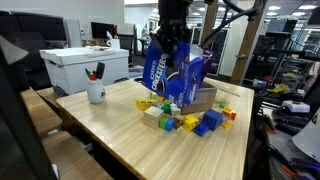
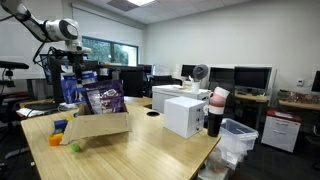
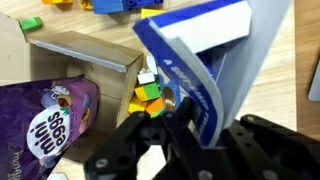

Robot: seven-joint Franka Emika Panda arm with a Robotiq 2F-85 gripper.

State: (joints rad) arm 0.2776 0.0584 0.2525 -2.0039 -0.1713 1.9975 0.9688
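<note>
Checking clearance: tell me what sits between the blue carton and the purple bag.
Wrist view: the box wall and stacked coloured blocks, between blue carton and purple bag.

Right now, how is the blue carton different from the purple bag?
The blue carton is held up by the gripper and hangs tilted beside the cardboard box. The purple bag is not held and stands inside that box. The blue carton is blue and white, while the purple bag is purple with pale letters. Both are printed snack packages at the same box.
</note>
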